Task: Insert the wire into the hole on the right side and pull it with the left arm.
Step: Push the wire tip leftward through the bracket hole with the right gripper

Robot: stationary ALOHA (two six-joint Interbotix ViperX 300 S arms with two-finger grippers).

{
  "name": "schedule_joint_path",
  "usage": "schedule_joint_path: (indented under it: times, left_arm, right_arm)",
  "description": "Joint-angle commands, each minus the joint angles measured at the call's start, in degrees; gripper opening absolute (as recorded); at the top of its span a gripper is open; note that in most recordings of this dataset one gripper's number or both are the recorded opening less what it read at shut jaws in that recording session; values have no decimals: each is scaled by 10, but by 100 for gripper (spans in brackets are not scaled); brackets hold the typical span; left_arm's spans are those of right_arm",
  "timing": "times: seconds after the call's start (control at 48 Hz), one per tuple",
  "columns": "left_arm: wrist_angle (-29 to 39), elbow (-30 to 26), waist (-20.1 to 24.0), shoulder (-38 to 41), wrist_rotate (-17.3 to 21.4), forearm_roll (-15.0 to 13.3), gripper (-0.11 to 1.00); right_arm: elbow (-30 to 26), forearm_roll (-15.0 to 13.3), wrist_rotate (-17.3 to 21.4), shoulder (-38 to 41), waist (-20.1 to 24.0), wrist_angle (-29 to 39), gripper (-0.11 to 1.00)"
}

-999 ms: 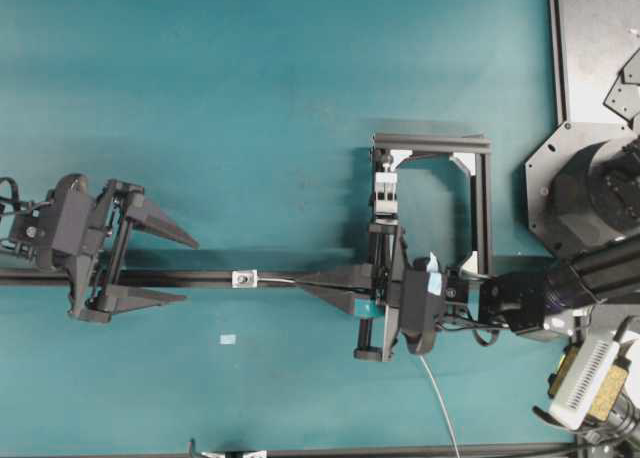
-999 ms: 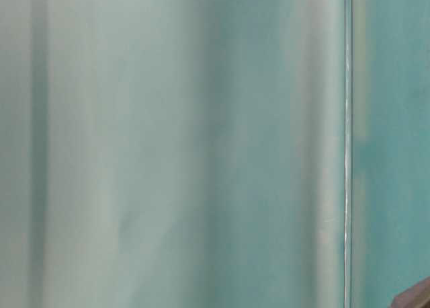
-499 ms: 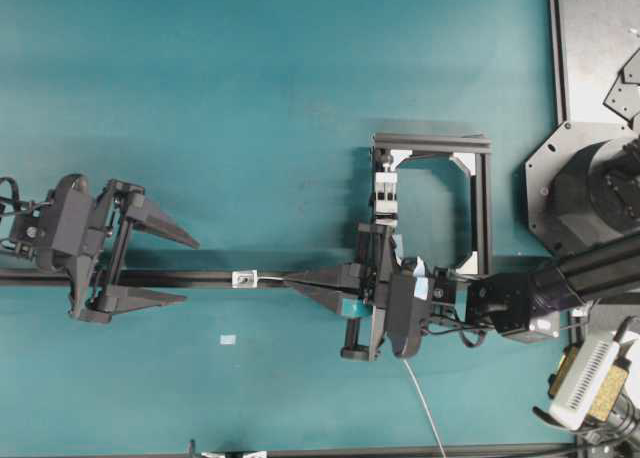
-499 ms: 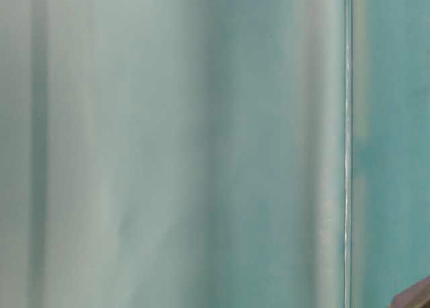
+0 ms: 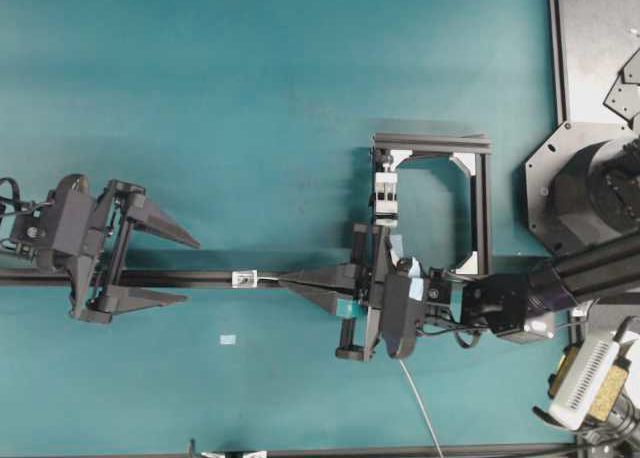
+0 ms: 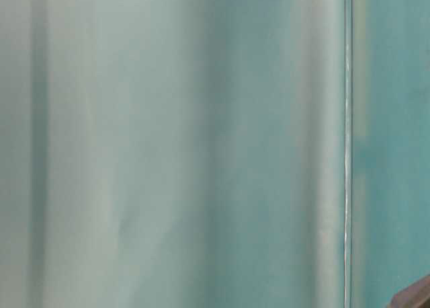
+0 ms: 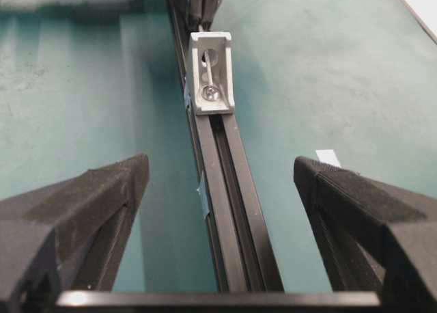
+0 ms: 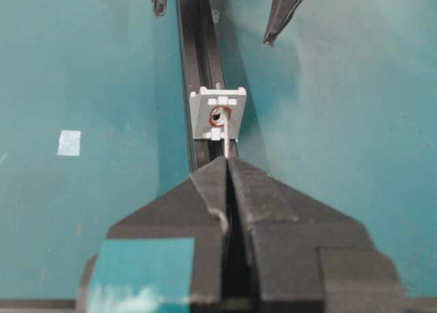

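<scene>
**Wire tip lined up at the bracket hole, left jaws waiting wide**

The right gripper (image 8: 227, 164), a black claw with a teal pad, is clamped shut on the thin whitish-grey wire (image 8: 224, 141), leaving only a short stub past its fingertips so the flexible end stays stiff enough to aim. That stub points at the small dark hole (image 8: 218, 113) in the silver-white square block (image 5: 244, 277) on the straight black metal rail (image 7: 229, 210); whether the tip has entered is hard to judge. The slack trails behind (image 5: 420, 403). Across the block, the left gripper (image 5: 190, 270) straddles the rail, spread wide and holding nothing, likely placed to catch the emerging end
</scene>
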Motion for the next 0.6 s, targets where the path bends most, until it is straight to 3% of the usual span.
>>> schedule_joint_path:
  times: [0.0,0.583]
  left_arm:
    - [-3,-6,2,-8,1,0,73]
    - [11,-11,2,-8,1,0,72]
  right_arm:
    - [-12,-4,-1,-4,-4,-3,2]
    - [-35,-20,-2,11,-16,-3,2]
